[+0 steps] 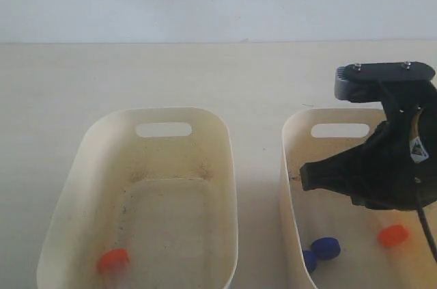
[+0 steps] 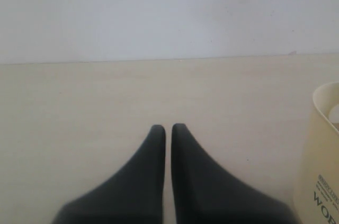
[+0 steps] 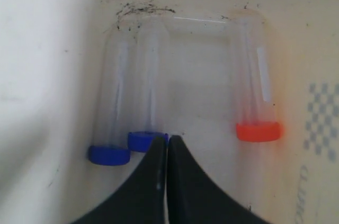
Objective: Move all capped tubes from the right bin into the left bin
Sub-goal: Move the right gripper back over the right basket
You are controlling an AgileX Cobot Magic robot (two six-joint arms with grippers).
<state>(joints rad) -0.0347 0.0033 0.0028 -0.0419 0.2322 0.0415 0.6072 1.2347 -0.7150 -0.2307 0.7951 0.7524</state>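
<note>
The right bin holds three clear tubes lying flat: two with blue caps side by side and one with an orange-red cap. In the right wrist view the blue caps lie by a side wall, and the orange-red cap lies near the dotted wall. My right gripper is shut and empty, its tips well above the blue caps. The left bin holds one orange-red-capped tube. My left gripper is shut over bare table.
My right arm hangs over the right bin and hides part of its inside. A cream tub wall with dark lettering stands at the edge of the left wrist view. A pale wall rises behind the light wooden table.
</note>
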